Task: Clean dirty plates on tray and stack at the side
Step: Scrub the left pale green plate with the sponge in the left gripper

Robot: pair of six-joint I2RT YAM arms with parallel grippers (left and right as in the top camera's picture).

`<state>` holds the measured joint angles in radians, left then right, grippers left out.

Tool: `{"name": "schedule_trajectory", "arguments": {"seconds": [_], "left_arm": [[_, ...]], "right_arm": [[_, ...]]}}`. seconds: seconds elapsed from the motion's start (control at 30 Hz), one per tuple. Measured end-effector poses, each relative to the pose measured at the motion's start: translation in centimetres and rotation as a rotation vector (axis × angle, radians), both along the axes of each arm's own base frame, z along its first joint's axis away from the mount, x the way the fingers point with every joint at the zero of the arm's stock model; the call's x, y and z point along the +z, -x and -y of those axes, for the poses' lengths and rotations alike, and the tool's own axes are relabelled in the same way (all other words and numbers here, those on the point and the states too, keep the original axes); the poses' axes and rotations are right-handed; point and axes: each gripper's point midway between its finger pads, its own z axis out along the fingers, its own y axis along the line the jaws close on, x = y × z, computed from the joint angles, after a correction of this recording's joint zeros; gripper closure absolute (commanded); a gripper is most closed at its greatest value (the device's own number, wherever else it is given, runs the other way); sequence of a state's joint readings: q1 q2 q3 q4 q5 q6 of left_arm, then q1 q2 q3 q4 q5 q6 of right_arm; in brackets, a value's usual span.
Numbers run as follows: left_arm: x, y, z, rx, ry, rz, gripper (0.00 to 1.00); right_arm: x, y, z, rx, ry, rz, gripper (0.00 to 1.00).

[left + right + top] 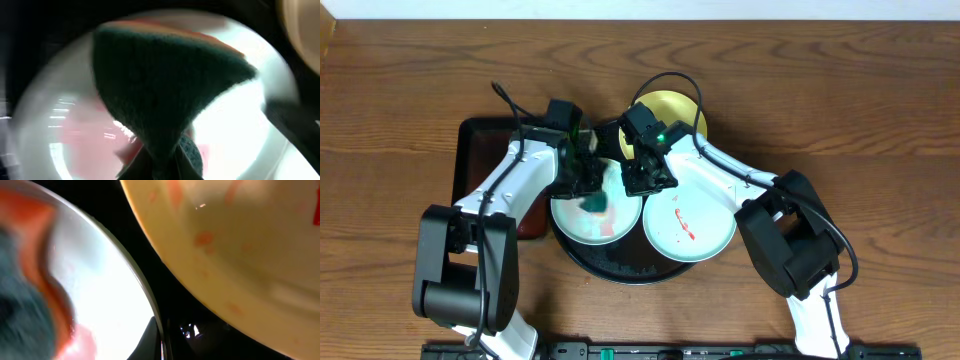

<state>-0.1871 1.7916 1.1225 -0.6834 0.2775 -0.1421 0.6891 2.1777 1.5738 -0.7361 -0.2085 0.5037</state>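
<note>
The left gripper (585,180), pinching a green sponge (595,203), should rub firmly over the red smear (608,228) on the left plate (575,222) (the right gripper (640,182), pressed shut, sits by its rim).

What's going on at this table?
The left pincer is shut on a green sponge, pressing it onto the sauce-smeared left blue-green plate. The right pincer, shut, sits at that plate's rim. A second smeared blue-green plate and a yellow plate share the round black tray; nothing is stacked aside yet.
</note>
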Motion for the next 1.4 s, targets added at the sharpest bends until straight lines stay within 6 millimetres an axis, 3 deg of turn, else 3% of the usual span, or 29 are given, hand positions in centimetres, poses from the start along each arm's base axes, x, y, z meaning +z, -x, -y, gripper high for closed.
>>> {"name": "schedule_trajectory", "arguments": {"seconds": [0.23,0.5,0.6,0.8,1.07,1.23,1.4], "left_arm": [[-0.2,-2.1,-4.2,0.213,-0.237,0.084,0.93],[0.0,-2.6,-5.8,0.307,-0.322,0.112,0.92],[0.0,-2.5,-5.5,0.296,-0.303,0.106,0.92],[-0.2,-2.0,-3.0,0.150,-0.163,0.069,0.93],[-0.2,2.8,0.3,-0.048,-0.047,-0.098,0.93],[-0.1,4.6,0.5,-0.103,-0.031,-0.162,0.93],[-0.2,3.7,0.0,-0.110,-0.065,-0.119,0.92]], "right_arm": [[0.0,0.1,-0.1,0.003,0.002,0.002,0.99],[0.0,0.1,-0.1,0.005,0.006,0.005,0.99],[0.0,0.1,-0.1,0.005,0.006,0.005,0.99],[-0.1,0.1,-0.1,0.004,0.012,0.010,0.99],[-0.1,0.1,-0.1,0.004,0.012,0.010,0.99],[-0.1,0.1,-0.1,0.004,0.012,0.010,0.99],[-0.1,0.1,-0.1,0.004,0.012,0.010,0.99]]}}
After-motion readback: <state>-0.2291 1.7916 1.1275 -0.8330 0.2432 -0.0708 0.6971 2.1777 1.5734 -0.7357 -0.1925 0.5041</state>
